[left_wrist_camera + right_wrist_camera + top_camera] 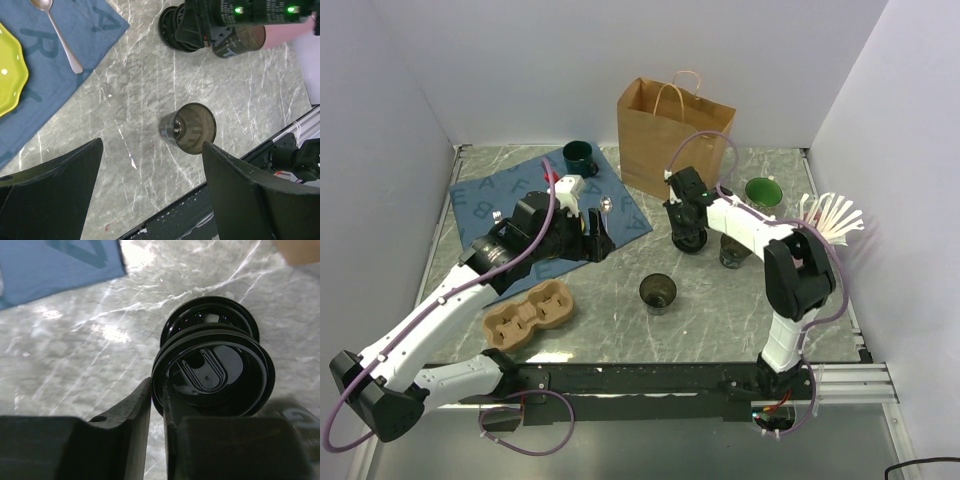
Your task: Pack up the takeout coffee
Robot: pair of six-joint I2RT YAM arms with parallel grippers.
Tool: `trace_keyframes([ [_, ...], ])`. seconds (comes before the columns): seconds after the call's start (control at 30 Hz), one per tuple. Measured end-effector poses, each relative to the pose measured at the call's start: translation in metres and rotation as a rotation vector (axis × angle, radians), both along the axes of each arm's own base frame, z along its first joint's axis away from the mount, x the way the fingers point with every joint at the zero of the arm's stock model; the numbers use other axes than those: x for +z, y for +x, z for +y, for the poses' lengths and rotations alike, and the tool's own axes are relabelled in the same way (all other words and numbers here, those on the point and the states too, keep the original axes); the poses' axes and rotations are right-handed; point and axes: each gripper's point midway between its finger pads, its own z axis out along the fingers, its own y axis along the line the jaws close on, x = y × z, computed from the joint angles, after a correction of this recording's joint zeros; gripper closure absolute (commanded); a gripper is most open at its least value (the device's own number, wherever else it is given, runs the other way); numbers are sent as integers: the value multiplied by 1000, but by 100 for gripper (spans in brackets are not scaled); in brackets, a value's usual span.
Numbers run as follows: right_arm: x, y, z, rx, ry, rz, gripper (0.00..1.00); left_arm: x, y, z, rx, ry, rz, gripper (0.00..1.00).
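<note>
while the right gripper (157,395) pinches a lid (220,370) by its rim and the left gripper (152,145) gapes, capping the mid-frame cup (658,290) seems next.

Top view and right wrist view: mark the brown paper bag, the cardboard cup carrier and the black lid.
brown paper bag (670,140), top view, front face.
cardboard cup carrier (530,316), top view, bridge between its wells.
black lid (207,371), right wrist view, recessed centre.

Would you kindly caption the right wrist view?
Right hand pinching the rim of a black lid over the marbled table.
</note>
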Motion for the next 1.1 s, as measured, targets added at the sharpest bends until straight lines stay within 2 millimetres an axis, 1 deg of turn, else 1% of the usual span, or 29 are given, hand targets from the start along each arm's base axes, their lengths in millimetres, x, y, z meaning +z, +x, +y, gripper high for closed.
trace_keyframes([
  [0.07, -10, 2, -1, -5, -15, 13, 75, -2, -1, 1, 3, 2, 8, 13],
  [0.13, -14, 3, -1, -8, -22, 14, 78, -2, -2, 1, 4, 4, 10, 12],
  [0.17, -14, 4, -1, -7, -25, 10, 82, -2, -2, 2, 4, 5, 10, 12],
  [0.37, -13, 9, -4, -5, -43, -16, 87, -2, -2, 2, 12, 3, 12, 12],
  [0.5, -12, 10, -6, -4, -52, -23, 88, -2, -1, 3, 16, 6, 13, 12],
  [0.6, -6, 10, -6, -2, -50, -36, 89, -3, 0, 4, 22, 9, 11, 12],
  [0.77, 15, 10, -7, -4, -28, -76, 89, -4, 1, 4, 26, 13, 12, 12],
  [0.9, 37, 5, -4, 5, 10, -106, 89, -7, 5, 3, 37, 15, 19, 14],
  [1.03, 72, -12, 8, 50, 100, -134, 90, -7, 9, -1, 11, 28, -8, 18],
  [1.1, 92, -27, 18, 95, 158, -143, 89, -6, 12, -4, -18, 38, -38, 18],
])
